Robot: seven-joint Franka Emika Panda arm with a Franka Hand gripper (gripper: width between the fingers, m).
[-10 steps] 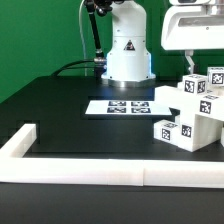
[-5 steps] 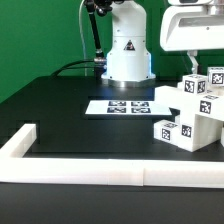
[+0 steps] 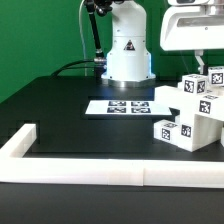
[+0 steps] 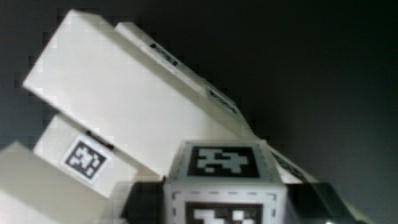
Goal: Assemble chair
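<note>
While the arm reaches down at the exterior view's right, its gripper (image 3: 197,68) is closed on the chair (image 3: 190,112) near the border rail (image 3: 110,172); bare black table (image 3: 70,115) spreads leftward past the marker board (image 3: 122,106). Seen from the wrist, white tagged chair panels (image 4: 151,95) cover the left and bottom of the frame.

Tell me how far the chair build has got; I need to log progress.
Done: several white parts already sit joined as one chunky chair at the exterior view's right. In hand: the end effector is shut at the assembly's top, apparently on a tagged piece. Left: I see no loose parts on the table, so remaining steps are unclear.
</note>
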